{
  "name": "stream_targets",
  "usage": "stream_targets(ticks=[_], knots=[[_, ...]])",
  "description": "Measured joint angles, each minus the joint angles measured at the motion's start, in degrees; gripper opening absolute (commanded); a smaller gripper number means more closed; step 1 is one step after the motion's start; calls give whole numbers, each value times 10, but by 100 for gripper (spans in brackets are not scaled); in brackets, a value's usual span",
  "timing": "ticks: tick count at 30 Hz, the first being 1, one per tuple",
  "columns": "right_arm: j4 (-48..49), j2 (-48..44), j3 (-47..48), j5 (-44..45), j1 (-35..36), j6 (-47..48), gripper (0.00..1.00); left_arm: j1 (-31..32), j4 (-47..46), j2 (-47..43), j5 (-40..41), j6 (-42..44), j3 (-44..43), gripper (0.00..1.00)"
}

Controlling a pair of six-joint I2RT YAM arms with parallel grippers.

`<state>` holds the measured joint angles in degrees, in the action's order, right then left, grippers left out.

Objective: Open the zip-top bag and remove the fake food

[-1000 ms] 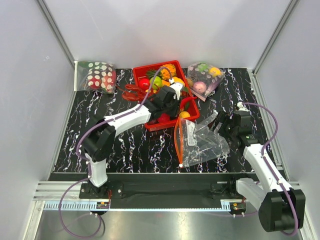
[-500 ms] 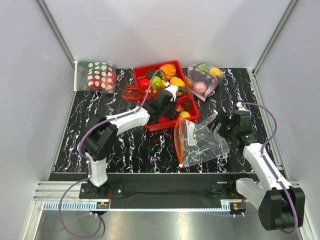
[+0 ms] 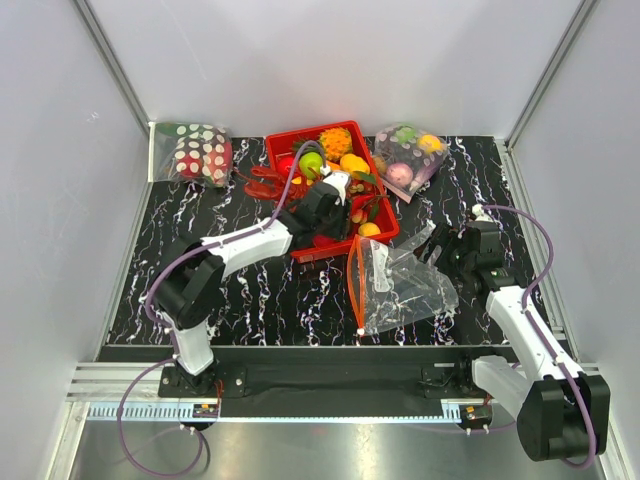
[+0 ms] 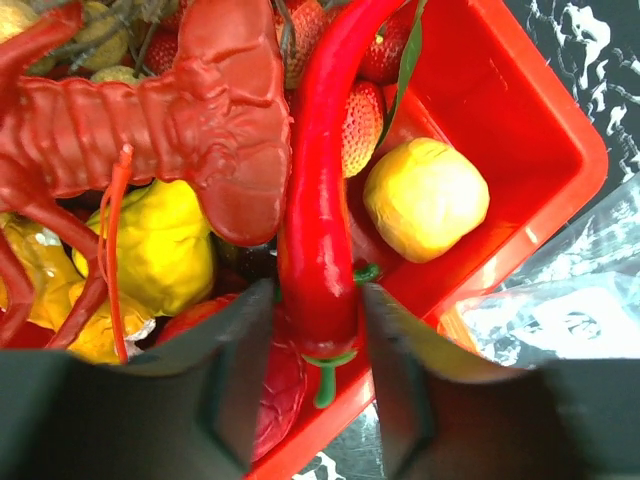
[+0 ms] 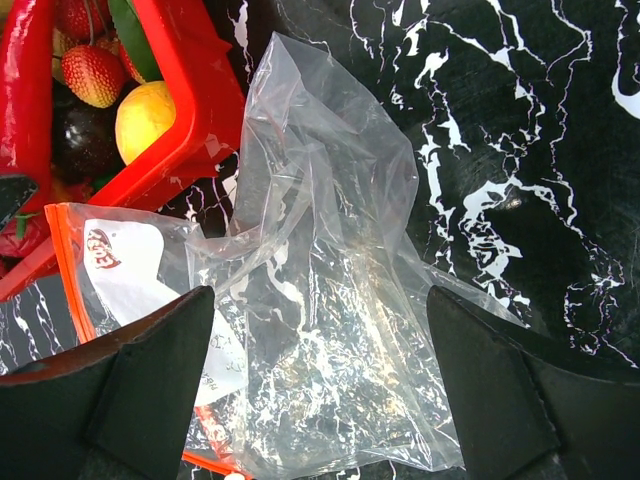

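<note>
Zip-top bag (image 3: 405,285): lying crumpled on black marbled surface (image 3: 260,300), centre-right of top view, touching lower right corner of red bin (image 3: 320,250). Orange zip strip along left edge, white label just beside it.

Left end effector (image 4: 318,330): inside bin, opening around red chili (image 4: 315,200) near green stem end, at bottom centre of wrist view. Chili running up to top of frame. Lobster (image 4: 170,120) lying across upper left, touching chili. Yellow fruit (image 4: 425,198) to right, against bin wall; strawberries (image 4: 360,125) beside chili.

Right end effector (image 5: 320,390): released, fingers spread wide at lower corners of wrist view, above bag; contact with plastic not determinable.
</note>
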<state>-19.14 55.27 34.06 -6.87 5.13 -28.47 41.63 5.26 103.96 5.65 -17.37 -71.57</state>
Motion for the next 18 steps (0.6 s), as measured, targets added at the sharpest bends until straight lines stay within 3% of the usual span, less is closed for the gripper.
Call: stream_targets(ticks=[1, 6, 13, 18], knots=[[0, 0, 0, -1, 0, 0, 95, 0, -1, -1, 0, -1, 0, 66], [-1, -2, 0, -2, 0, 0, 98, 1, 2, -9, 2, 6, 0, 93], [-7, -22, 0, -2, 0, 5, 98, 10, 18, -32, 7, 20, 0, 97], [-21, -41, 5, -2, 0, 13, 99, 16, 27, -101, 15, 28, 1, 99]])
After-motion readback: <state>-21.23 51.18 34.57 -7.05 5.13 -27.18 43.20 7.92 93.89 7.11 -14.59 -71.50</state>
